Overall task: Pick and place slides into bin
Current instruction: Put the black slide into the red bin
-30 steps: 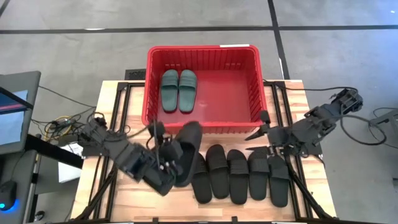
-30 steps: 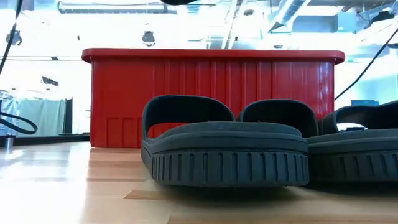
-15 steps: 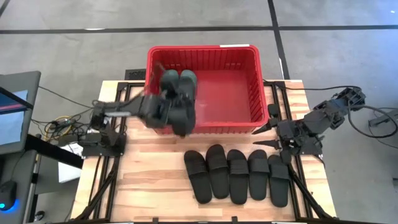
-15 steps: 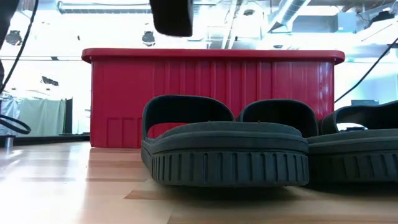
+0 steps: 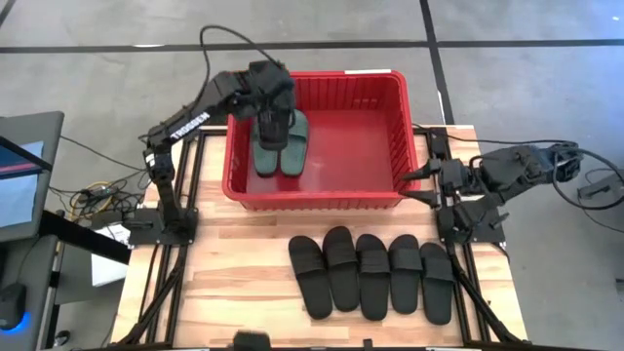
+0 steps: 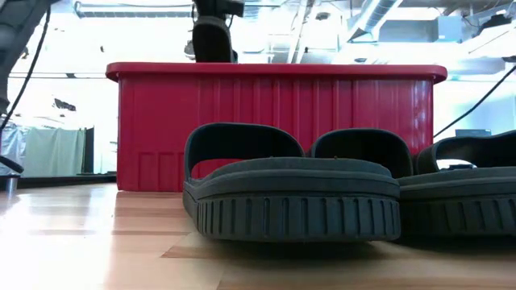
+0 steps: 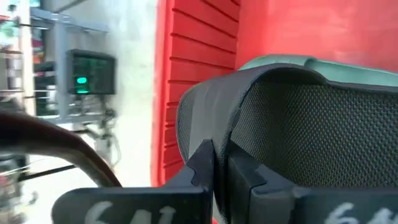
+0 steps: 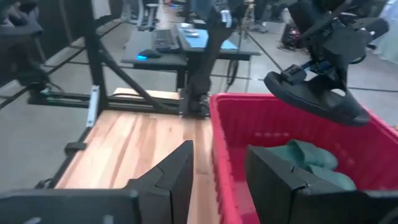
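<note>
While clamped on a black slide (image 5: 272,125) above the bin (image 5: 317,195), left claw (image 5: 270,109) directly over the green pair (image 5: 280,146) (right claw (image 5: 414,183) parted, idle).

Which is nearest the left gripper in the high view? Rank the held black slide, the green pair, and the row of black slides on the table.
From the left gripper:
1. Held black slide, shut in its jaws above the bin's left part.
2. Green pair, on the bin floor directly beneath.
3. Row of black slides, on the table in front of the bin.
</note>
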{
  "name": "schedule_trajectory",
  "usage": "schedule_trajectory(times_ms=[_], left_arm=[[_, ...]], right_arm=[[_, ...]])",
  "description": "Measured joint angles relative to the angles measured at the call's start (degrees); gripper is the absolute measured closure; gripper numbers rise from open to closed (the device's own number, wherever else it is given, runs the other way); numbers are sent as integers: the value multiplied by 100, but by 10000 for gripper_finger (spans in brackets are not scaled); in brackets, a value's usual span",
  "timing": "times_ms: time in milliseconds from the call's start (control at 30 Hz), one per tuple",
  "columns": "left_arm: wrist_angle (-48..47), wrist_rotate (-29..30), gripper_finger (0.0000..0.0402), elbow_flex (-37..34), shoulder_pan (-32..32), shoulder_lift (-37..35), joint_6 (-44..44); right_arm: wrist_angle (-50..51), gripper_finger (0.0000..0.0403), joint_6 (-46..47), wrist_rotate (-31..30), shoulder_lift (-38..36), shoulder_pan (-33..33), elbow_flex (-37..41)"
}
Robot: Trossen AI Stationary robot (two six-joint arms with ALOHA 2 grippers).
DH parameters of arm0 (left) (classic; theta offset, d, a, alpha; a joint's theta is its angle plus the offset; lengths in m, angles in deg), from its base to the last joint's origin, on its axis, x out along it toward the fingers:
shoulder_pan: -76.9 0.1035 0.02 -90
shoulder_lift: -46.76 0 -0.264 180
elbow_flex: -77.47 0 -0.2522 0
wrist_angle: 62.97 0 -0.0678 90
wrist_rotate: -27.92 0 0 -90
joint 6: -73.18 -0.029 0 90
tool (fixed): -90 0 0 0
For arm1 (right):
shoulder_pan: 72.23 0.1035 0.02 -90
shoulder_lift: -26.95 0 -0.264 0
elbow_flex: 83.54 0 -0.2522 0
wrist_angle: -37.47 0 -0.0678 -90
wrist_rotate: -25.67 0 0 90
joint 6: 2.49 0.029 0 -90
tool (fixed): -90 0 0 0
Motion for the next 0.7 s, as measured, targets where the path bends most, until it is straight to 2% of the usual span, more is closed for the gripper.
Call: schedule_trajectory(times_ms=[100,267,467,700], left_arm=[[213,-443,401,-214,377,-10,-196],[479,-696,401,-800,833,7,-459],[989,-939,401,-1554,1019,6,-764],[1439,-953,401,-2206,1138,11,-1020]], right_arm=[[3,271,2,0,4,-158,0],[3,271,2,0,4,-363,0],[-3,271,12,2,4,-576,0],[-44,271,62,21,4,-695,0]])
